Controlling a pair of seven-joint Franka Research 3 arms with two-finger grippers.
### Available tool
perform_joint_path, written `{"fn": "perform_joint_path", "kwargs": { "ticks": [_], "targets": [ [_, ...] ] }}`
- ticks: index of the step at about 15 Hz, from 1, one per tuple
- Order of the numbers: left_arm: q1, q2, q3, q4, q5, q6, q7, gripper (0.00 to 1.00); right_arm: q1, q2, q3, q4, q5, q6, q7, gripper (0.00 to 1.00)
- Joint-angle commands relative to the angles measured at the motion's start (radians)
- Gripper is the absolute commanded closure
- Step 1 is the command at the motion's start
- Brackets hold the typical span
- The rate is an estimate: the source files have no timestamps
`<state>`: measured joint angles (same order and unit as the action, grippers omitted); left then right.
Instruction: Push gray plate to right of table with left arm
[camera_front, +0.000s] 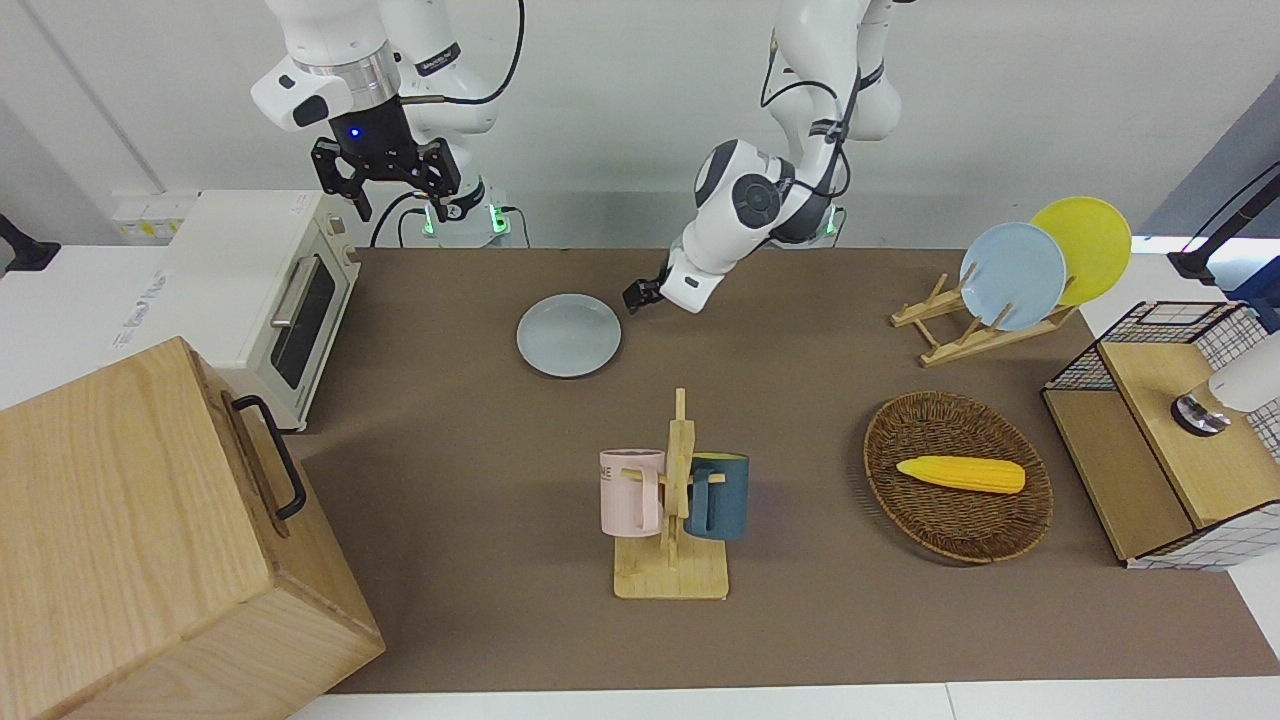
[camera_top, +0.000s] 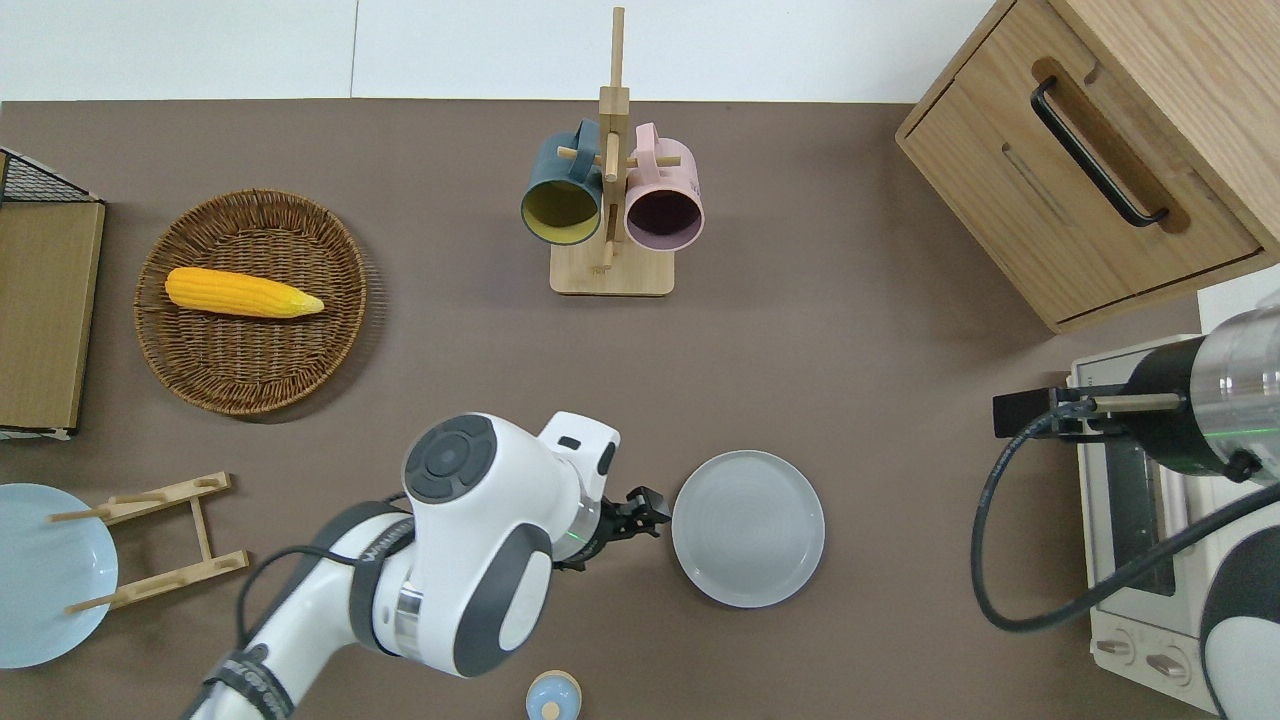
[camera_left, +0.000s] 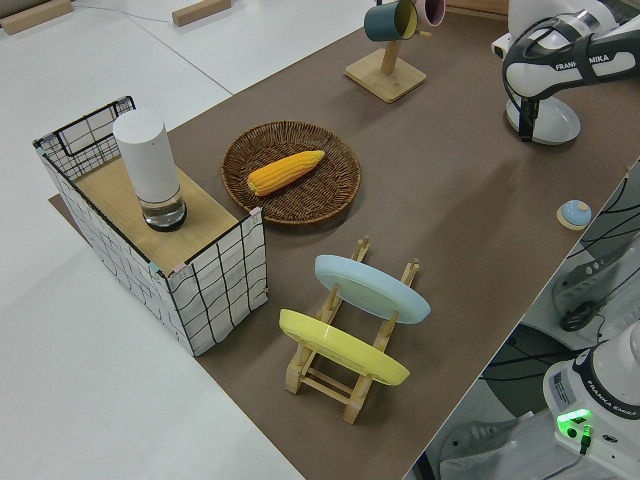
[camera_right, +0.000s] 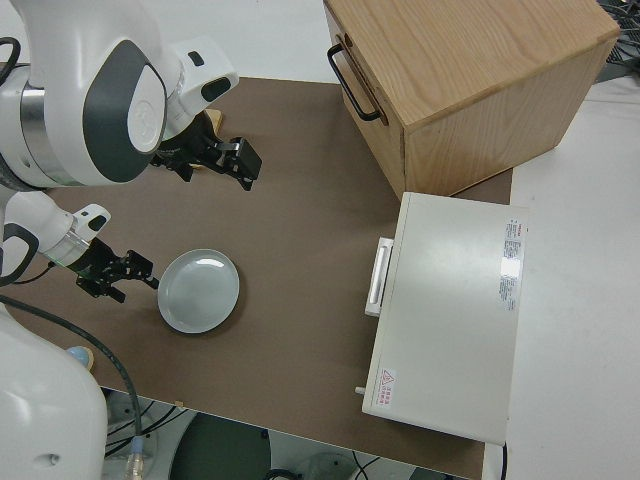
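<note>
1. The round, shallow, pale gray-blue plate (camera_top: 748, 528) lies flat on the brown-matted desk (camera_top: 850, 330), near the robots' edge and toward the right arm's end, though well apart from the white toaster oven (camera_front: 262, 290) that stands at that end.
2. The black two-finger gripper of the white left arm (camera_top: 646, 505) is just beside the plate's rim on the side toward the left arm's end. The overhead view shows a sliver of mat between its tips and the rim, so it is not touching the plate.
3. The right side view (camera_right: 128, 276) shows this gripper with its fingers wide apart and nothing between them; the front view (camera_front: 636, 295) shows it raised slightly off the mat.
4. The right arm is parked, and its black gripper (camera_front: 384, 175) has its fingers spread wide and holds nothing.
5. Farther from the robots than the plate stands a wooden mug rack (camera_top: 611, 200) carrying a dark teal mug (camera_top: 562, 195) and a pink mug (camera_top: 662, 200).
6. Toward the left arm's end lies a round brown wicker basket (camera_top: 330, 330) with a yellow corn cob (camera_top: 243, 293) in it.
7. The overhead view shows only part of a light blue plate (camera_top: 40, 575) on a wooden plate rack (camera_top: 160, 540); the front and left side views show a yellow plate (camera_left: 340, 350) standing in the same rack beside it.
8. The overhead view shows a small round blue-and-tan object (camera_top: 553, 696) at the desk's edge nearest the robots, which the front view does not show.
9. A large light-wood cabinet with a black handle (camera_front: 150, 520) stands at the right arm's end, farther from the robots than the oven.
</note>
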<state>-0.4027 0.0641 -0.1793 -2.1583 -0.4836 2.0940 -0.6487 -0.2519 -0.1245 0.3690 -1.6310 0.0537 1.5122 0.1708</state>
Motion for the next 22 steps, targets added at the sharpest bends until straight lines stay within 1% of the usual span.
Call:
{"fn": "perform_joint_path", "kwargs": {
  "ticks": [1,2,4,5,6,7,9,12,14,15,16,17,22],
  "targets": [
    [0.041,-0.006,0.098,0.222,0.146,-0.297,0.049,0.01,-0.024,-0.027,0.014,-0.027,0.021,0.000,0.010,0.005],
    [0.041,-0.006,0.139,0.256,0.167,-0.346,0.104,0.01,-0.026,-0.027,0.014,-0.027,0.021,0.000,0.010,0.005],
    [0.045,-0.006,0.210,0.259,0.197,-0.360,0.185,0.01,-0.024,-0.027,0.014,-0.027,0.021,0.000,0.010,0.005],
    [0.074,-0.007,0.234,0.265,0.212,-0.376,0.254,0.01,-0.024,-0.027,0.014,-0.027,0.021,0.000,0.010,0.005],
    [0.099,-0.007,0.238,0.276,0.223,-0.390,0.300,0.01,-0.024,-0.027,0.014,-0.027,0.021,0.000,0.012,0.005],
    [0.116,-0.007,0.248,0.314,0.268,-0.426,0.357,0.01,-0.024,-0.027,0.014,-0.027,0.021,0.000,0.010,0.005],
    [0.117,-0.007,0.270,0.369,0.351,-0.463,0.409,0.01,-0.024,-0.027,0.014,-0.027,0.021,0.000,0.010,0.005],
    [0.131,-0.007,0.279,0.464,0.404,-0.503,0.504,0.01,-0.024,-0.027,0.014,-0.027,0.021,0.000,0.010,0.005],
    [0.131,-0.018,0.276,0.543,0.495,-0.508,0.578,0.01,-0.024,-0.027,0.014,-0.027,0.021,0.000,0.010,0.005],
    [0.136,-0.018,0.279,0.570,0.505,-0.508,0.610,0.01,-0.024,-0.027,0.014,-0.027,0.021,0.000,0.012,0.005],
    [0.168,-0.020,0.279,0.586,0.504,-0.514,0.630,0.01,-0.024,-0.027,0.014,-0.027,0.021,0.000,0.010,0.007],
    [0.182,-0.020,0.276,0.586,0.505,-0.515,0.629,0.01,-0.024,-0.027,0.014,-0.027,0.021,0.000,0.010,0.007],
    [0.180,-0.020,0.282,0.594,0.510,-0.514,0.620,0.01,-0.024,-0.027,0.014,-0.027,0.021,0.000,0.010,0.005]
  ]
}}
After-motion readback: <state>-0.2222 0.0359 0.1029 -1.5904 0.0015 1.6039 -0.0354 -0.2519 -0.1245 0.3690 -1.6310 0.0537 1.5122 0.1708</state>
